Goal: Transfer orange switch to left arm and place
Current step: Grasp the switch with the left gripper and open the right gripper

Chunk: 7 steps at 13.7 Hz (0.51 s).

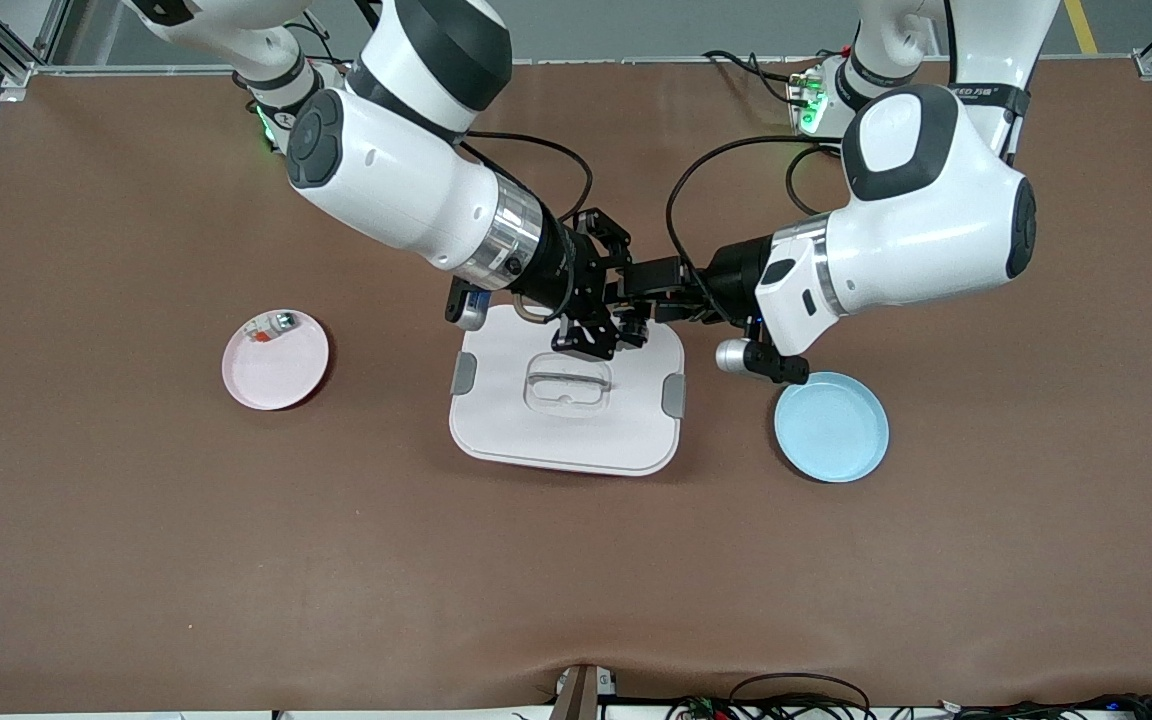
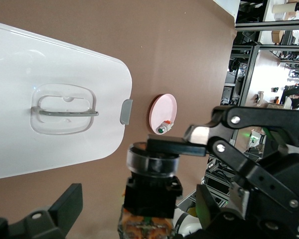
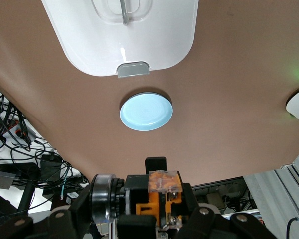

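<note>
The orange switch, black with orange parts and a black and silver round end, is up in the air over the edge of the white box on the robots' side. My right gripper is shut on it. In the front view that gripper meets my left gripper above the box. In the left wrist view the switch sits between the spread fingers of my left gripper, which is open and does not touch it. One left finger stands well apart from the switch.
The box lies mid-table with grey latches and a grey lid handle. A pink plate with a small white part lies toward the right arm's end. A blue plate lies toward the left arm's end.
</note>
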Available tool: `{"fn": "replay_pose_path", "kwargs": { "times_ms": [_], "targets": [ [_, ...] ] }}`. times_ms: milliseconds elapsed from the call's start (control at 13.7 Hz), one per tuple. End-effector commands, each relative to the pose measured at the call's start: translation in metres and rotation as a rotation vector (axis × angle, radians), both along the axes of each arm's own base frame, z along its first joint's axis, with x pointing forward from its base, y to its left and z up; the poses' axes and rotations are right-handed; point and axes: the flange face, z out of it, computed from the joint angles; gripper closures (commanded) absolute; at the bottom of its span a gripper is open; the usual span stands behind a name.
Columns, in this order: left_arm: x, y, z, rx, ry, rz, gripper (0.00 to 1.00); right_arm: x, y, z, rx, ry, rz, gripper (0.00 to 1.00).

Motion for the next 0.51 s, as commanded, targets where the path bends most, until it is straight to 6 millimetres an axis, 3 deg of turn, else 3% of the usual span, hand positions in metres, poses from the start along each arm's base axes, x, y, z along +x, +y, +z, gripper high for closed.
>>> {"fn": "replay_pose_path", "kwargs": {
  "times_ms": [0, 73, 219, 439],
  "targets": [
    [0.0027, 0.0028, 0.0024, -0.005, -0.022, -0.002, 0.41, 0.0024, 0.0048, 0.0061, 0.015, 0.0, -0.019, 1.0],
    [0.0033, 0.0036, 0.0031, -0.005, -0.023, 0.0, 0.63, 0.0027, 0.0049, 0.005, 0.014, 0.001, -0.019, 1.0],
    [0.0037, 0.0045, 0.003, -0.004, -0.023, 0.0, 0.96, 0.0022, 0.0055, 0.0051, 0.015, 0.001, -0.018, 1.0],
    [0.004, 0.0046, 0.0038, -0.005, -0.024, 0.002, 1.0, 0.003, 0.0057, 0.0068, 0.023, -0.008, -0.025, 1.0]
  ]
}}
